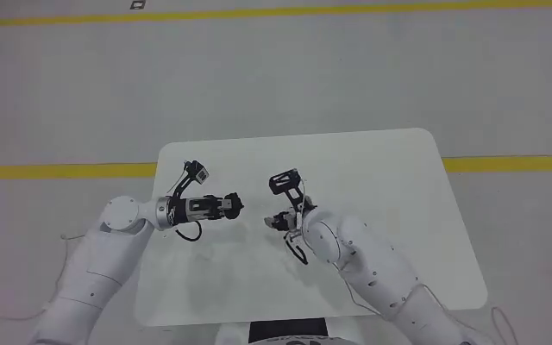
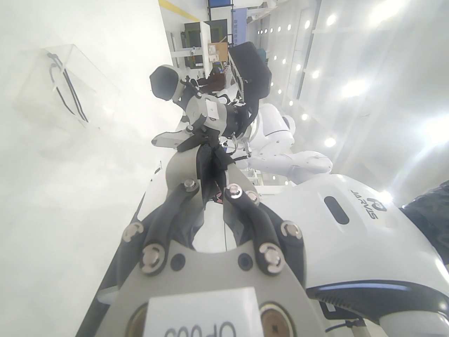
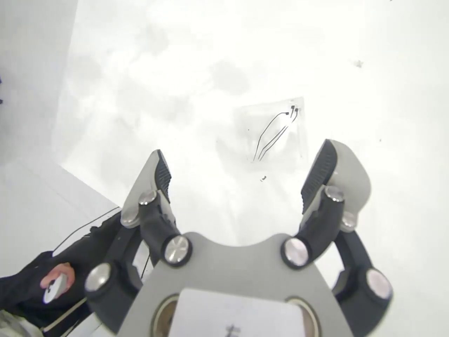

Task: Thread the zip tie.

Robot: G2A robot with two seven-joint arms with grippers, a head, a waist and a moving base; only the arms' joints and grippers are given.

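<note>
Several thin black zip ties [image 3: 272,131] lie in a clear shallow box [image 3: 245,117] on the white table [image 1: 388,172]. In the left wrist view the same zip ties [image 2: 66,92] sit in the box [image 2: 91,71], off to the side. My right gripper [image 3: 242,166] hangs open above the table, short of the box, with nothing between its fingers. My left gripper [image 2: 210,157] is shut, its black pads pressed together; I cannot tell whether anything thin is pinched there. The left gripper [image 1: 237,205] and right gripper [image 1: 274,222] face each other a short gap apart over the table's middle-left.
A tiny black fragment [image 3: 263,178] lies on the table just in front of the clear box. The table's near edge [image 3: 87,184] runs well away from the right gripper. Bare tabletop spreads to the right [image 1: 405,241].
</note>
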